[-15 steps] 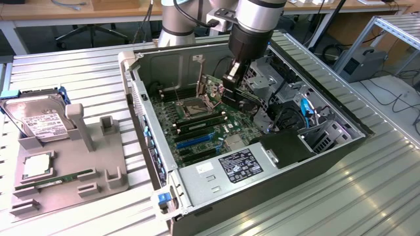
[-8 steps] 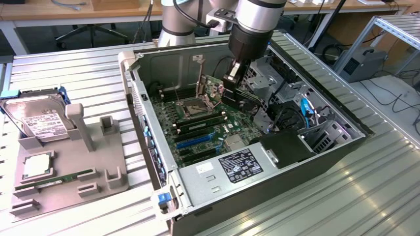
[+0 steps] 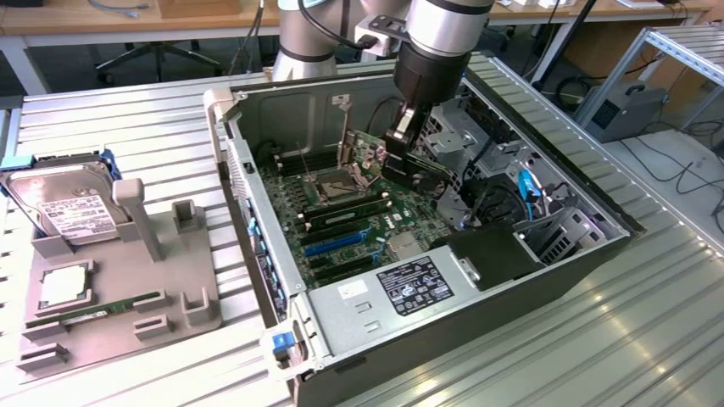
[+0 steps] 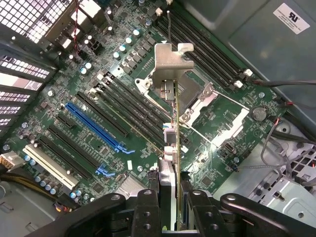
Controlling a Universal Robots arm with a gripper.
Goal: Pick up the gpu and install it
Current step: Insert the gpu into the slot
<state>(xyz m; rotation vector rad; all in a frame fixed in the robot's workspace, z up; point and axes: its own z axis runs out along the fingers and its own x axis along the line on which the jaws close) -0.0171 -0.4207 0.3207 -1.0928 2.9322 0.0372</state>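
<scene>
One gripper point(image 4: 170, 207) hangs inside the open computer case point(image 3: 588, 254), its black fingers point(image 4: 148, 210) pinching the gpu point(image 4: 173, 143) edge-on, silver bracket point(image 4: 170, 64) at the far end; the thin dark card sits above the motherboard point(image 4: 118, 74), apart from it; directly beneath lie the CPU socket point(image 4: 207, 106) and black slots, with a blue slot point(image 4: 94, 126) off to one side; outside the case, well apart, a grey holder point(image 3: 125, 280) carries a hard drive point(image 3: 68, 208) and memory stick point(image 3: 97, 312) on a ribbed metal table point(image 3: 633, 331).
</scene>
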